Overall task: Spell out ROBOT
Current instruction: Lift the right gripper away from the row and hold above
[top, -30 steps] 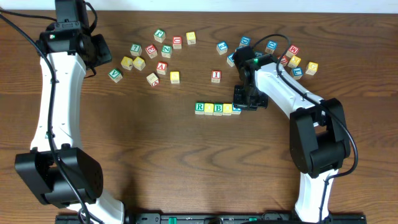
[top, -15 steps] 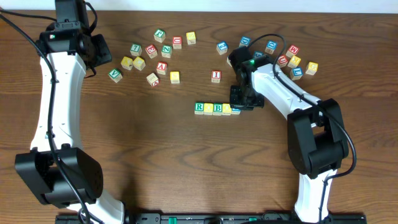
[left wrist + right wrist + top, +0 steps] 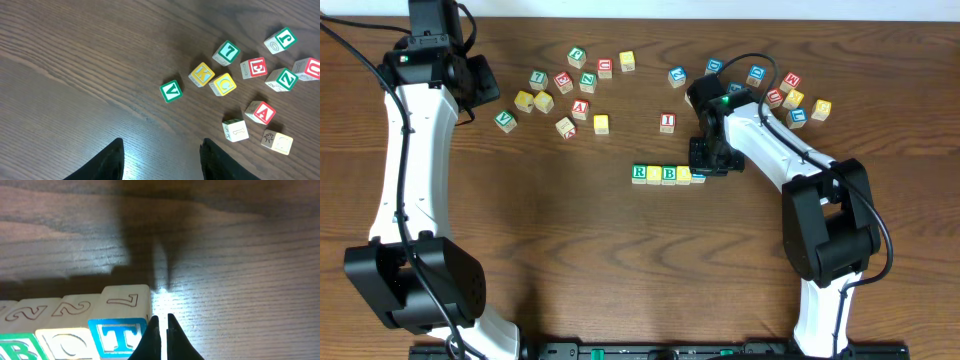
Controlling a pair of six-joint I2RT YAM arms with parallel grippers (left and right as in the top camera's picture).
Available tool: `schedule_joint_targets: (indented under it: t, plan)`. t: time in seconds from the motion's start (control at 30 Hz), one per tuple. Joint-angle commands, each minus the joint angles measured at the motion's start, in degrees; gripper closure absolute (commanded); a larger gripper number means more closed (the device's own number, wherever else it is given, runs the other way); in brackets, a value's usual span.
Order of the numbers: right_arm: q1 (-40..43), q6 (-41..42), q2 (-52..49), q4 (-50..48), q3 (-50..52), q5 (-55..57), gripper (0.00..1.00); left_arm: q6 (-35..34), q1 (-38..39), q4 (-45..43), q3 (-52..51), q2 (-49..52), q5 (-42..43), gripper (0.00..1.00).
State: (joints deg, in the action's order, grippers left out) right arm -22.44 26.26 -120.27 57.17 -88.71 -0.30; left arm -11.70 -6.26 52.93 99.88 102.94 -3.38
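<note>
- Row of five cubes mid-table (image 3: 620,260), left to right from overhead: green R cube (image 3: 640,173), first yellow cube (image 3: 655,174), green B cube (image 3: 669,174), second yellow cube (image 3: 684,175), blue T cube (image 3: 118,335). Neighbours sit side against side.
- T cube closes the row's right end. From overhead the right arm's wrist mostly hides it.
- Right pincer (image 3: 161,330): fingers pressed together, nothing between them. Tips just beside the T cube's right edge; contact cannot be told.
- Left pincer (image 3: 161,160): far left of the table, fingers partly apart, empty, over bare wood near a green V cube (image 3: 171,91).
- Red I cube (image 3: 667,122) alone behind the row, apart from it.
- Loose cubes (image 3: 582,82) scattered further back.
</note>
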Motion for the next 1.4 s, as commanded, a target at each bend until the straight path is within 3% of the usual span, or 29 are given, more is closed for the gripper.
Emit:
schedule_joint_targets:
  t: [0.0,0.4,1.37]
  plan:
    - [-0.48,-1.09,0.83,0.55,-1.7,-0.24,0.98,0.94,-0.11,0.15,-0.46,-0.7,-0.55,0.51]
    - [-0.48,0.59,0.74,-3.85,-4.33,0.35,0.95,0.96,-0.11,0.15,-0.46,-0.7,-0.55,0.51]
    - [-1.6,2.45,-1.25,-6.03,-4.0,0.35,0.98,0.96,-0.11,0.15,-0.46,-0.7,-0.55,0.51]
